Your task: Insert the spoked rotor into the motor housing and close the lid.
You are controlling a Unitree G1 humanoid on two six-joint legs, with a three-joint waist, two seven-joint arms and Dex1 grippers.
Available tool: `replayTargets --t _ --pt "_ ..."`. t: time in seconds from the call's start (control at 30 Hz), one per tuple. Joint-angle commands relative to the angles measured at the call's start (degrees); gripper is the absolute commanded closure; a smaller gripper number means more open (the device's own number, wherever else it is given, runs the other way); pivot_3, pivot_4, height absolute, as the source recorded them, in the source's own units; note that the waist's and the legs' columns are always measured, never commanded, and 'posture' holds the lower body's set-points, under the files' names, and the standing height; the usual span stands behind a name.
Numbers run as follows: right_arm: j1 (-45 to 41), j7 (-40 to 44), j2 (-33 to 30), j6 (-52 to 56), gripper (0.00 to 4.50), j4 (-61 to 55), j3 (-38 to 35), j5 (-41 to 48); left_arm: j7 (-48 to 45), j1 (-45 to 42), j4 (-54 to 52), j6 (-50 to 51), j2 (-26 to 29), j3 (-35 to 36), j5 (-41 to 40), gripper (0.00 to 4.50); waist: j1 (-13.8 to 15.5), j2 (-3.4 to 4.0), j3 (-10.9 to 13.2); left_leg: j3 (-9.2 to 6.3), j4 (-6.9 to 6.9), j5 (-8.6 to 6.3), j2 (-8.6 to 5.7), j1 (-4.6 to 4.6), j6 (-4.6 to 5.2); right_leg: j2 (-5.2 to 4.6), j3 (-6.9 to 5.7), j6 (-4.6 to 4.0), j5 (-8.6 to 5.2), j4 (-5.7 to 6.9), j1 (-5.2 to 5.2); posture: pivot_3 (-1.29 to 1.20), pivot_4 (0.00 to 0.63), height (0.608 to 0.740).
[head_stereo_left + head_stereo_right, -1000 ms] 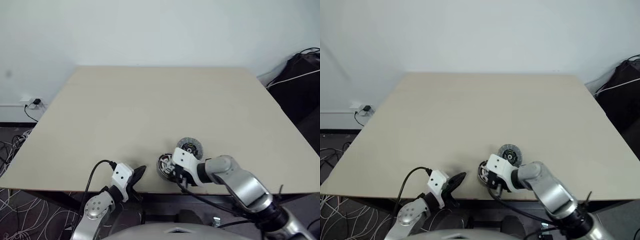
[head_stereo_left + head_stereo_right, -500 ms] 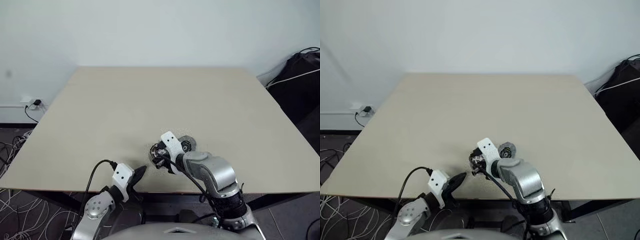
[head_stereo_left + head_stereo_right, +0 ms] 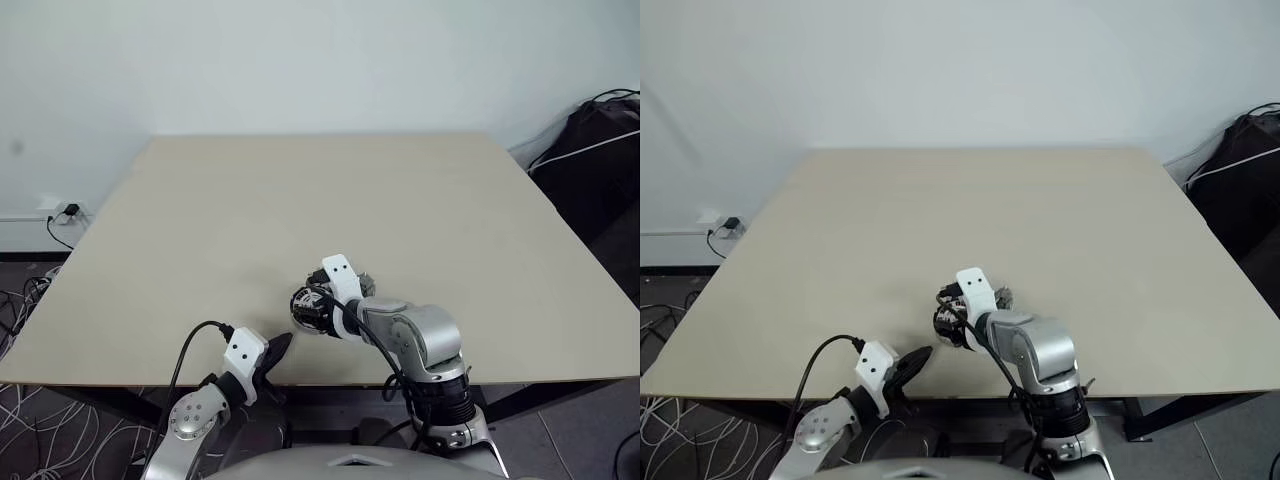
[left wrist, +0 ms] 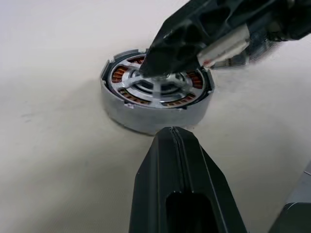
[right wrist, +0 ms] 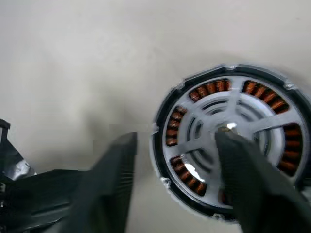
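Observation:
The motor housing (image 4: 146, 116), a round disc with copper windings, lies near the table's front edge. The spoked rotor (image 4: 160, 90) sits flat inside it, its silver spokes over the windings (image 5: 175, 131). My right gripper (image 5: 175, 138) is open and reaches down over the housing (image 3: 305, 308): one finger hovers over the rotor's hub (image 5: 228, 128), the other stands outside the rim above the bare table. A sliver of the silver-grey lid (image 3: 365, 284) shows just behind the right wrist. My left gripper (image 4: 172, 133) is shut and empty, pointing at the housing from the front edge (image 3: 280, 345).
The beige table (image 3: 320, 200) stretches wide and bare beyond the parts. A dark bag with cables (image 3: 600, 150) stands off the table's right side. Cables lie on the floor and a socket sits on the wall at the left.
My right hand has rolled and swung left and away over the housing, which has shifted a little left. Its fingers have opened. The lid is now mostly hidden behind the wrist. The left arm kept still.

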Motion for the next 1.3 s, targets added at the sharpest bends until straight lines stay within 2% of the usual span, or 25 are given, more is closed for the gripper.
replayTargets --t 0.03,0.17,0.3,0.33,0.4,0.43,0.53,0.6,0.63,0.73,0.87,0.97,1.1,1.23,1.3 --pt "-1.9 -0.3 4.3 1.4 1.83 -2.8 -4.3 3.6 -0.5 -0.5 -1.0 -0.3 0.2 0.2 -0.2 4.50 -0.3 0.00 0.0 0.00 -0.02 0.00 0.00 0.00 0.00 0.01 0.02 0.00 0.00 0.00 -0.02 0.00 0.000 0.740" --pt "-3.8 -0.8 9.2 3.7 1.83 -4.6 -10.5 8.5 -0.7 -0.7 -0.8 -0.3 0.3 0.1 -0.2 4.50 -0.9 0.01 0.0 0.00 -0.18 0.00 0.00 0.00 0.00 0.02 0.06 0.04 0.07 -0.01 -0.12 0.00 0.000 0.740" --pt "-8.1 -1.3 18.0 5.5 1.83 -7.9 -22.7 16.9 -1.1 -0.6 -0.9 -0.3 0.4 0.1 -0.3 4.50 -1.7 0.23 0.0 0.01 -0.20 0.00 -0.01 -0.04 -0.01 0.09 0.22 0.13 0.06 0.06 -0.30 0.00 0.000 0.740" --pt "-9.2 -1.9 19.0 5.2 2.23 -8.5 -24.8 18.4 -1.1 -0.6 -0.9 -0.3 0.5 0.1 -0.4 4.50 -1.6 0.07 -0.2 -0.08 -0.29 0.00 -0.04 -0.06 -0.01 0.12 0.28 0.27 0.09 0.00 -0.37 0.00 0.000 0.740" --pt "-10.3 -4.2 19.4 2.8 2.74 -9.5 -27.5 21.1 -1.4 -0.6 -1.0 -0.3 0.6 0.1 -0.4 4.50 -1.6 -0.08 -0.3 -0.26 -0.28 -0.06 -0.04 0.02 -0.10 0.09 0.09 0.17 -0.02 -0.02 -0.20 0.00 0.000 0.740" --pt "-10.5 -5.3 18.9 1.8 3.03 -9.7 -27.8 22.1 -1.5 -0.5 -1.0 -0.3 0.6 0.1 -0.4 4.50 -1.7 0.05 -0.2 -0.26 -0.28 -0.06 -0.04 0.01 -0.11 0.09 0.09 0.14 0.00 -0.02 -0.21 0.00 0.000 0.740" --pt "-8.6 -7.3 12.6 -4.7 4.05 -10.7 -24.1 21.7 -1.8 -0.6 -1.1 -0.1 0.8 0.1 -0.5 4.50 -2.1 0.28 -0.1 -0.14 -0.28 -0.06 -0.10 -0.03 -0.10 0.08 0.24 -0.02 0.12 0.01 -0.34 0.00 0.000 0.740" --pt "-5.1 -7.3 4.0 -13.0 4.47 -11.6 -16.6 16.0 -1.9 -0.7 -1.1 0.0 0.9 0.0 -0.5 4.50 -2.2 0.31 -0.1 -0.15 -0.32 -0.06 -0.06 -0.02 -0.10 0.08 0.23 -0.02 0.10 0.03 -0.37 0.00 0.000 0.740" --pt "-2.9 -6.7 -2.2 -18.9 4.47 -11.7 -11.0 10.8 -2.0 -0.8 -1.2 0.1 0.9 0.0 -0.5 4.50 -2.2 0.29 -0.2 -0.16 -0.32 -0.06 -0.05 -0.02 -0.11 0.08 0.23 0.03 0.07 0.04 -0.39 0.00 0.000 0.740" --pt "3.0 -5.8 -15.8 -31.8 4.47 -10.0 -0.4 -0.6 -2.2 -0.9 -1.2 0.2 1.0 0.1 -0.5 4.50 -1.7 0.24 -0.2 -0.14 -0.30 -0.06 -0.13 -0.03 -0.10 0.06 0.18 0.08 0.04 -0.06 -0.30 0.00 0.000 0.740" --pt "9.8 -4.1 -28.3 -41.7 4.47 -6.3 6.8 -9.5 -2.4 -0.9 -1.4 0.4 1.0 0.2 -0.5 4.50 -1.4 0.15 -0.1 -0.06 -0.22 -0.06 -0.18 -0.04 -0.04 0.02 0.23 0.21 0.00 -0.16 -0.23 0.00 0.000 0.740" --pt "13.8 -3.4 -32.1 -44.6 4.47 -4.5 7.6 -12.1 -2.6 -0.9 -1.6 0.6 1.1 0.2 -0.4 4.50 -1.4 0.05 -0.1 -0.07 -0.19 -0.06 -0.05 0.00 -0.05 0.01 0.23 0.15 -0.09 -0.14 -0.16 0.00 0.000 0.740" --pt "16.6 -2.5 -32.5 -44.7 4.47 -3.6 6.7 -12.7 -2.7 -0.8 -1.7 0.8 1.2 0.2 -0.5 4.50 -1.2 -0.10 0.0 -0.09 -0.08 -0.06 -0.03 0.09 -0.05 0.01 0.23 0.08 -0.13 -0.11 -0.02 0.00 0.000 0.740" --pt "19.1 2.3 -36.0 -47.1 4.47 -3.5 8.4 -13.4 -2.7 -0.8 -1.9 0.9 1.4 0.3 -0.5 4.50 -1.0 -0.25 0.1 -0.09 0.07 -0.07 -0.08 0.07 0.00 0.00 0.22 0.11 -0.11 -0.13 0.07 0.00 0.000 0.740" --pt "20.1 3.4 -34.7 -49.4 4.47 -3.0 6.8 -11.3 -2.7 -0.9 -1.9 0.9 1.4 0.3 -0.5 4.50 -0.8 -0.32 0.2 -0.10 0.09 -0.08 -0.08 0.07 0.02 -0.03 0.22 0.11 -0.11 -0.15 0.10 0.00 0.000 0.740"
